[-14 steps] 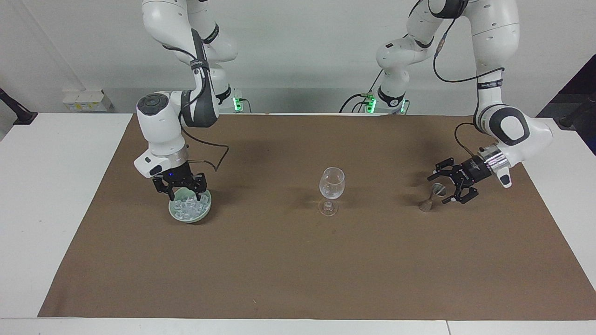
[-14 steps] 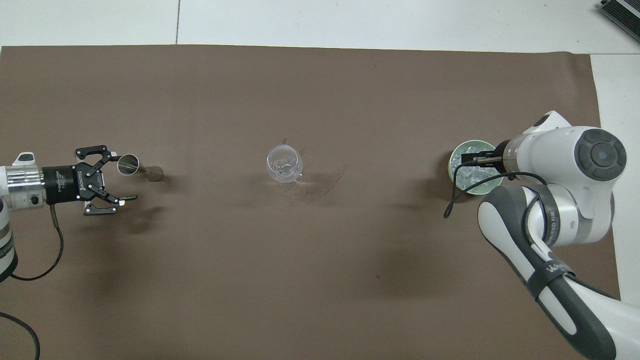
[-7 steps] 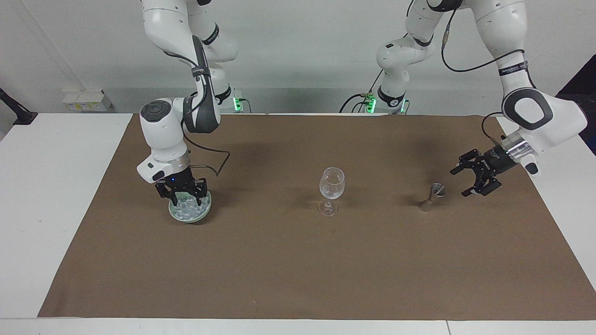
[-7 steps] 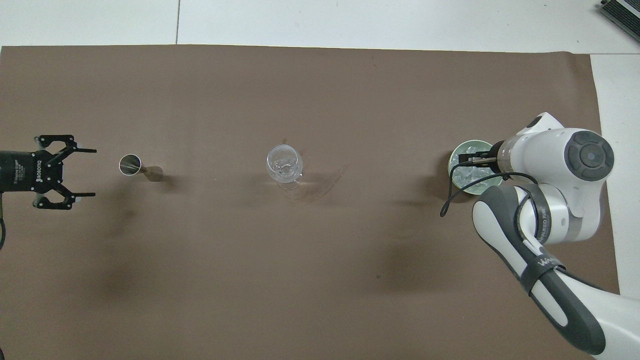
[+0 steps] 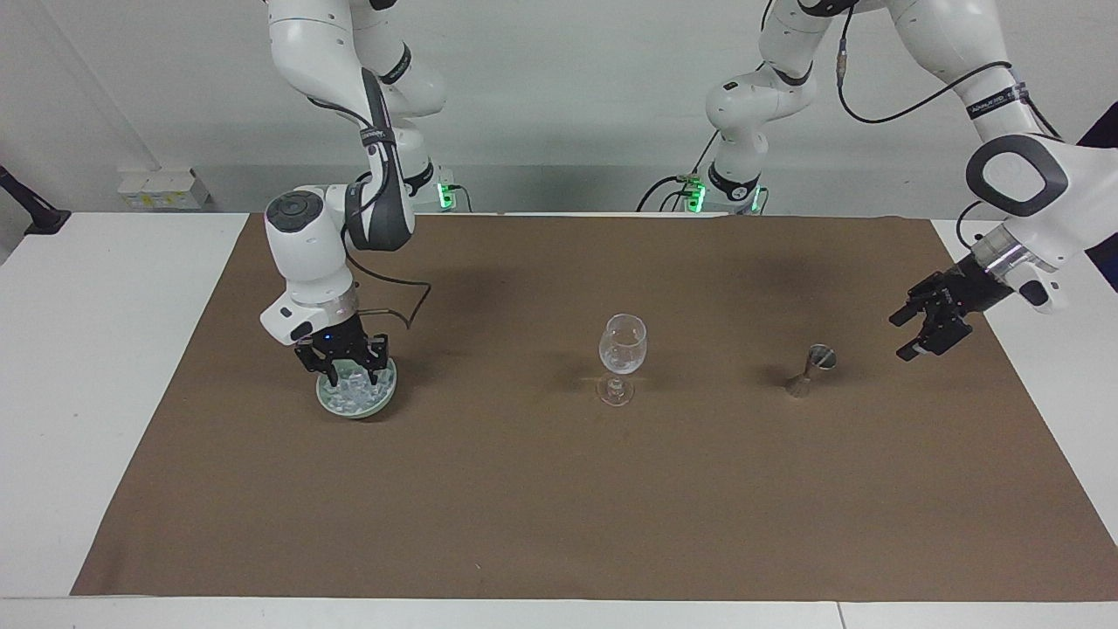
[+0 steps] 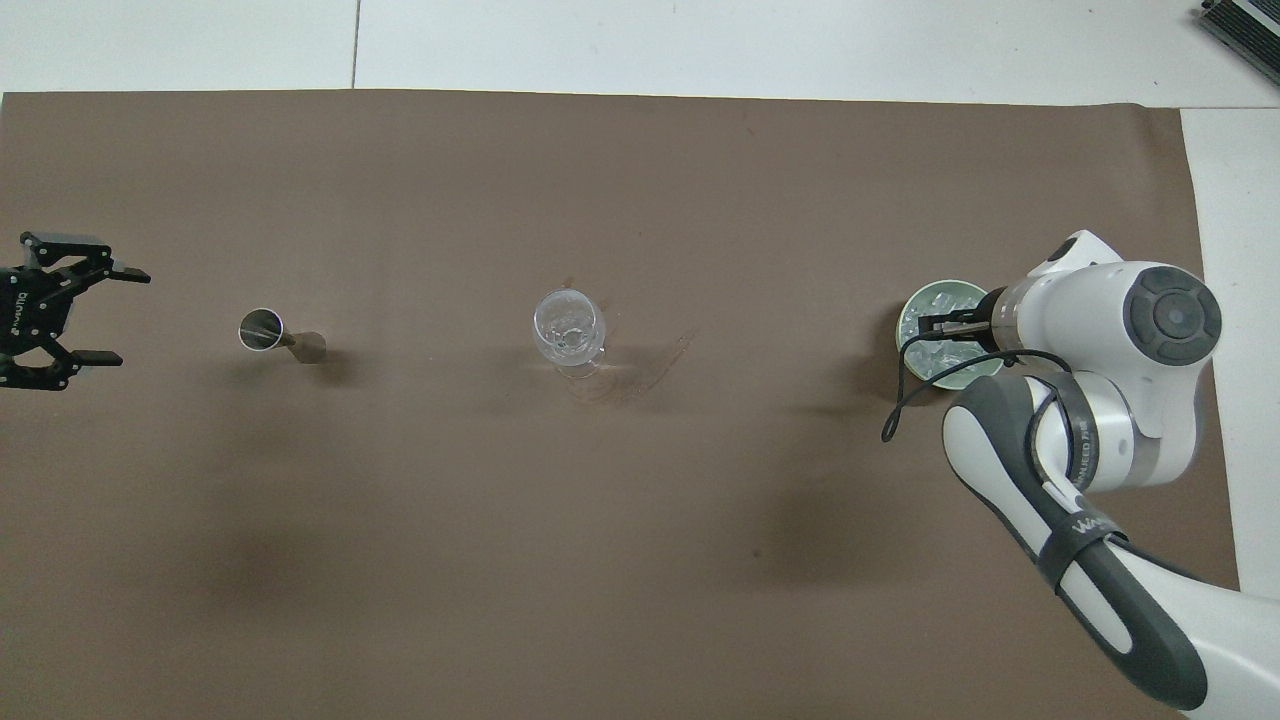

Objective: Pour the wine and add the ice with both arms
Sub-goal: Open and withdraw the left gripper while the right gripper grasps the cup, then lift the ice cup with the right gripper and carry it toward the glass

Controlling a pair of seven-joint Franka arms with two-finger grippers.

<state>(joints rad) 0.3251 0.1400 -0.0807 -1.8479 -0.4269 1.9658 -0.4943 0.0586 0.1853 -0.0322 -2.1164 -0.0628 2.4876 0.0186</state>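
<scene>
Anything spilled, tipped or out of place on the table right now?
Nothing stands out. The wine glass and metal jigger stand upright on the brown mat, and the ice sits inside its green dish.

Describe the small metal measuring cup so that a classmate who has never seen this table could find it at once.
Start on the brown mat and find the wine glass at its middle. Move toward the left arm's end: the jigger stands alone there, apart from the open left gripper. It is the only metal, hourglass-shaped piece.
</scene>
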